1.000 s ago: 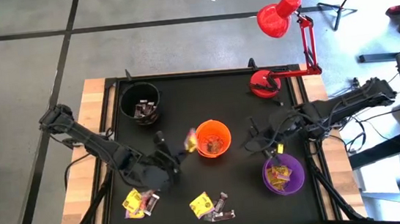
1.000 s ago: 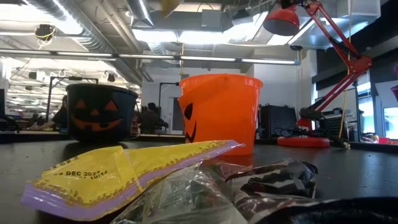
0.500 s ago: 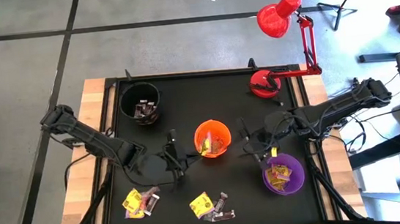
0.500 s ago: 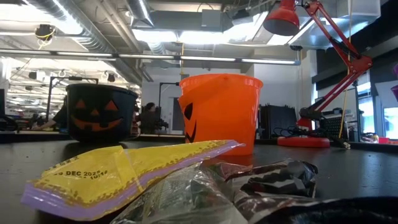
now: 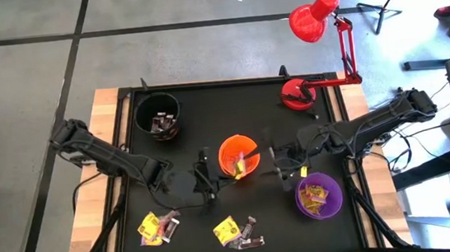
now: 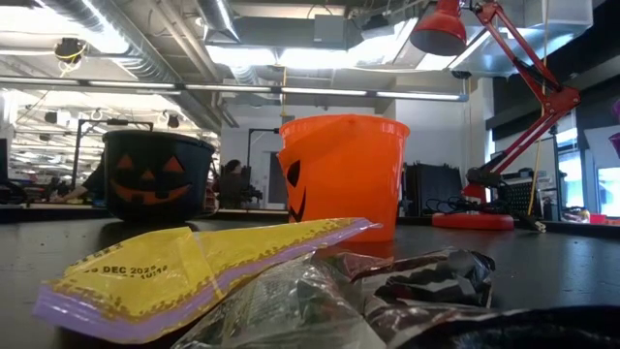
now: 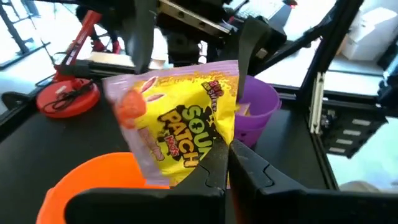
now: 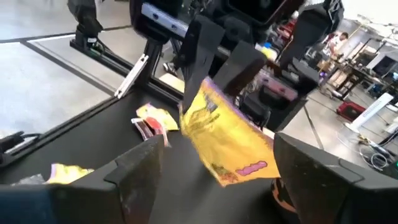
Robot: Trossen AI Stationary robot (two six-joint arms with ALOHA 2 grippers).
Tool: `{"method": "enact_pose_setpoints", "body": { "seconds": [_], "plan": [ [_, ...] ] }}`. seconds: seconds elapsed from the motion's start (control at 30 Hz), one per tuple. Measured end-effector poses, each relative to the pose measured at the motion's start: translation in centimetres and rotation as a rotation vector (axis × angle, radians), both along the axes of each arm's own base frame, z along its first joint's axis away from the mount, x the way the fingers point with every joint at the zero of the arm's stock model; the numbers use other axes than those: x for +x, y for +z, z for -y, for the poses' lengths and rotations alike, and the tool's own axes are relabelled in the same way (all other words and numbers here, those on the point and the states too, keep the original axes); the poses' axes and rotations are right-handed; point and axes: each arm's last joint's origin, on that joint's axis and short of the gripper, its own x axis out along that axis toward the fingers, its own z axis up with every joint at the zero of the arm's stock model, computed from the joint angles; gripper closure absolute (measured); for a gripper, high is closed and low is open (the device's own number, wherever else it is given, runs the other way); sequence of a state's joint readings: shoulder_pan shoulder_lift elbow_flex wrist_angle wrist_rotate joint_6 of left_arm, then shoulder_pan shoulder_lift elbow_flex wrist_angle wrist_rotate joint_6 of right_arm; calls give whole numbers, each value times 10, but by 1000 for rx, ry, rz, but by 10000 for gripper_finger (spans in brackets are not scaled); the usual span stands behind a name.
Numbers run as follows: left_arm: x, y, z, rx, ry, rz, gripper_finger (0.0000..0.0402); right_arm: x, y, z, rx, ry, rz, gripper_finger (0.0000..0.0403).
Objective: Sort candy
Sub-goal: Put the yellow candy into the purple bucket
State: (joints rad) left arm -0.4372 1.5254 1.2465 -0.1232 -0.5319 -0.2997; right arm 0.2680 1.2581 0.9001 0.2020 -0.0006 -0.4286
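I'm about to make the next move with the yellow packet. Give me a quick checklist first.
1. Left end effector shut on yellow packet: ok.
2. Right end effector open, facing the packet: ok.
3. Packet far enough between the right fingers to close on: cannot tell.
4. Packet above orange cup: ok.
5. Purple cup upright beside the right arm: ok.

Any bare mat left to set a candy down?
Free: between black cup and lamp base; also right of the black cup, above orange cup. Crowded: candy piles along the near edge and around purple cup.
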Motion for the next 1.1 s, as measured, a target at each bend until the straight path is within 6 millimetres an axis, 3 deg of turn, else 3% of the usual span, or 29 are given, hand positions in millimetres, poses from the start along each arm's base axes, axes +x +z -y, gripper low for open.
{"method": "enact_pose_setpoints", "body": {
  "seconds": [0.27,0.77,1.1],
  "plan": [
    [5,-2,-1,2,-35,6,401,21,-21,-4,-49,-41,-14,104],
    [3,-2,5,-16,-89,-3,401,22,-19,-3,-65,-103,17,104],
    [3,-2,5,-13,-84,-4,401,20,-20,-9,61,113,-45,104]
  ]
}}
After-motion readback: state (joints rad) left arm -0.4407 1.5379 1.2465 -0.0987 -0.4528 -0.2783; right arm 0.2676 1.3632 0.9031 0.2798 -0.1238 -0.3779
